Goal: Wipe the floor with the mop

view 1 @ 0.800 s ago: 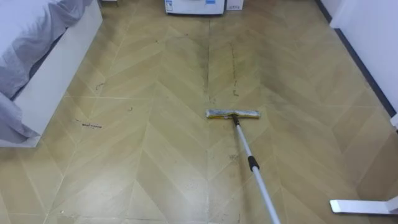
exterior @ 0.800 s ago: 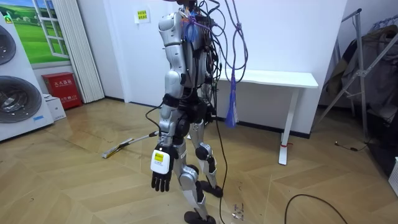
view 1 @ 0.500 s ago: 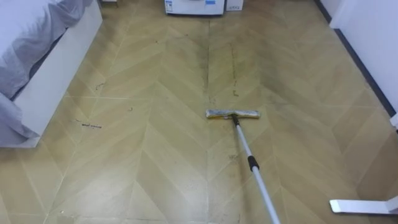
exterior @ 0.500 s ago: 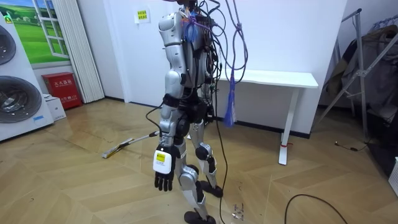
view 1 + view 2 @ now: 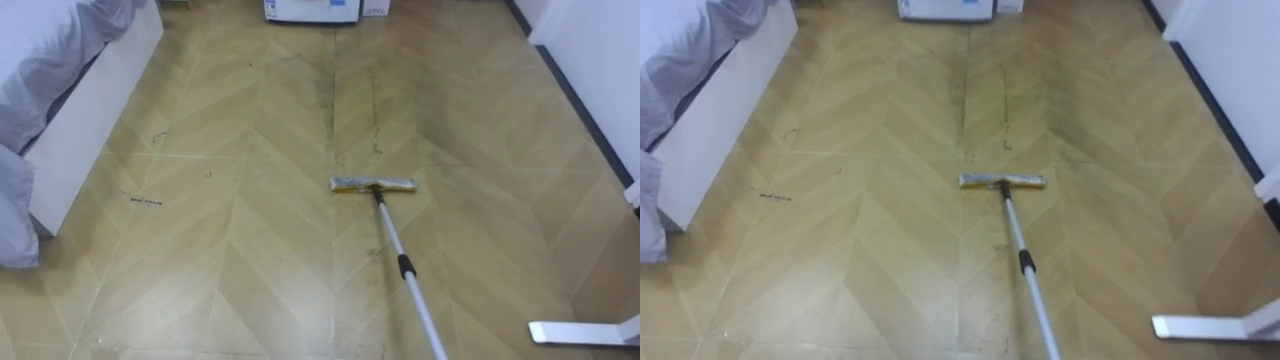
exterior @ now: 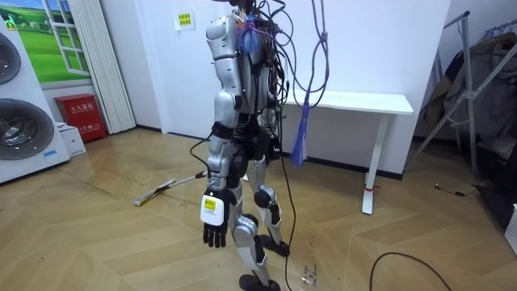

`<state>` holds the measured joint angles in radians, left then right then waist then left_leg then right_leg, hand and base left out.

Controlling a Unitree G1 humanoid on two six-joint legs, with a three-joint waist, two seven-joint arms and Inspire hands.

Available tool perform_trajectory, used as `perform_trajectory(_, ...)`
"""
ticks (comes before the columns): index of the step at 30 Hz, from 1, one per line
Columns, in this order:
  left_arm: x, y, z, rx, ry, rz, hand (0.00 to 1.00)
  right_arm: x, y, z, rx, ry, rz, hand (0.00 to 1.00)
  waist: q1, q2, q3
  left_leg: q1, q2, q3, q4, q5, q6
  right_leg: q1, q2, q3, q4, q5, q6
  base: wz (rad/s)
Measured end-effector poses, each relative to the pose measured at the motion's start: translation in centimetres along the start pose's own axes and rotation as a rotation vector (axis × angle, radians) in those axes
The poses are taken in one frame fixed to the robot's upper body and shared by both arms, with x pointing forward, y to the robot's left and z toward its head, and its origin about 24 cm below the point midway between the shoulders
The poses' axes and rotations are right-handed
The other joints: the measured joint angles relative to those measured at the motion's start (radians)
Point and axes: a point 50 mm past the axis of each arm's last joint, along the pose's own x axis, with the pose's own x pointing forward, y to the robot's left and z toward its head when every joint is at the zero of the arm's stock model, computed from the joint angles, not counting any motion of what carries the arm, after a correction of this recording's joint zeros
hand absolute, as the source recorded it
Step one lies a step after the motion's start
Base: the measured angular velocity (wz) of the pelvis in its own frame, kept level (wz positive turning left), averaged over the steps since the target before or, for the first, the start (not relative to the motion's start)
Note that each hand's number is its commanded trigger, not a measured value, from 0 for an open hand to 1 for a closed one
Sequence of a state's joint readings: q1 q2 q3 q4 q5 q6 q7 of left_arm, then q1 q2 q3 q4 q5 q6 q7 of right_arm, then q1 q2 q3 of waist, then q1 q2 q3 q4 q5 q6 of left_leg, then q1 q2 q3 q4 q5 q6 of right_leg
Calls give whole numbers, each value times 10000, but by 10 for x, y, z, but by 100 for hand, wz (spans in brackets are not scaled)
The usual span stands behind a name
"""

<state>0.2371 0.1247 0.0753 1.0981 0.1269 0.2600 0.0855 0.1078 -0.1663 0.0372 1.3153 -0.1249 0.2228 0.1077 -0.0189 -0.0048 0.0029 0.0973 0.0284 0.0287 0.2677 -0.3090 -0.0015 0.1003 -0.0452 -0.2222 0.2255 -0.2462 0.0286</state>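
At the far left, well out from my left hand (image 6: 212, 235), a white bed (image 5: 85, 120) stood under grey bedding (image 5: 35, 60) that hung over its edge. Further in, the wooden floor (image 5: 250, 250) ran up to a white appliance (image 5: 312, 10) at the top. The mop (image 6: 157, 192) lay on the floor ahead of me, well apart from that hand and lower than it. Its mop head (image 5: 373, 184) lay flat on the boards. Its handle (image 5: 400, 265) slanted back toward me and to the right, leaving the eye view at the bottom edge. In the room view I stood upright, with the mop toward the room view's left. My left hand hung at my side with its fingers loose and pointing down, holding nothing. A long white foot (image 5: 580, 332) lay on the floor at the lower right. Behind me stood a white surface (image 6: 355, 103) against the wall.
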Motion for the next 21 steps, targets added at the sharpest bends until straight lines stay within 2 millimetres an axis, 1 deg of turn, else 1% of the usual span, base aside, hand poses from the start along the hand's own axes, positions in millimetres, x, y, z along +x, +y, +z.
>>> perform_trajectory(3,0,0,5,3,-124,5,0,-1,-1,5,12,-40,-19,100,-4,25,-12,-471,-5,-20,207,0,0,-373,-30,-12,178,5,-8,0)
perform_trajectory(4,0,1,11,8,-266,16,0,-1,-2,8,-5,-91,-42,100,-5,41,-10,-720,-5,-42,306,0,1,-603,-43,-46,265,15,-24,3)
perform_trajectory(5,0,1,16,13,-381,24,0,-1,-3,13,-30,-169,-86,100,12,101,-32,-967,1,-48,413,1,1,-857,-52,-47,393,15,-25,0)
perform_trajectory(7,0,1,26,21,-558,22,0,-2,-4,20,-62,-319,-216,100,11,140,-34,-1377,8,-47,562,2,2,-1301,-64,-31,590,19,-32,-2)
perform_trajectory(9,0,1,35,38,-722,81,0,-3,-5,27,-68,-479,-345,100,11,163,50,-1708,24,-48,709,4,4,-1726,-86,-22,895,14,-40,-5)
perform_trajectory(11,-1,-1,45,205,-953,137,0,-5,-7,37,-35,-705,-515,100,18,155,92,-2210,31,-44,935,4,5,-2424,-137,12,1398,-4,-69,-7)
perform_trajectory(13,-1,-1,49,382,-1203,156,0,-5,-7,40,100,-866,-633,100,12,143,101,-2684,23,-39,1195,4,6,-2949,-197,15,1742,-34,-117,-2)
perform_trajectory(15,-2,-2,51,590,-1340,167,0,-5,-6,41,184,-965,-688,100,9,160,127,-3183,4,-37,1499,4,6,-3478,-258,33,2104,-73,-176,0)
perform_trajectory(16,-2,-2,53,658,-1357,230,0,-5,-6,42,289,-1034,-697,100,18,157,153,-3562,-30,-34,1712,3,6,-3915,-316,127,2450,-125,-232,0)
perform_trajectory(17,-2,-3,53,727,-1320,266,0,-5,-6,42,310,-1072,-732,100,42,135,161,-3945,-79,-13,1914,3,7,-4371,-392,242,2776,-201,-288,-3)
perform_trajectory(18,-2,-3,52,735,-1290,264,0,-5,-6,43,318,-1084,-761,100,41,125,163,-4144,-100,-6,2019,3,7,-4588,-433,241,2917,-224,-290,-7)
perform_trajectory(19,-2,-4,51,740,-1256,265,0,-6,-7,44,335,-1114,-837,100,62,100,166,-4566,-137,1,2256,2,7,-5076,-518,232,3237,-274,-320,0)
perform_trajectory(20,-2,-4,52,746,-1259,263,0,-6,-7,45,410,-1144,-912,100,65,59,189,-5048,-218,2,2560,0,8,-5501,-626,208,3505,-436,-365,6)
perform_trajectory(21,-2,-4,52,758,-1268,255,0,-6,-7,45,481,-1144,-933,100,62,53,191,-5310,-238,10,2745,-2,7,-5710,-656,225,3586,-521,-375,13)
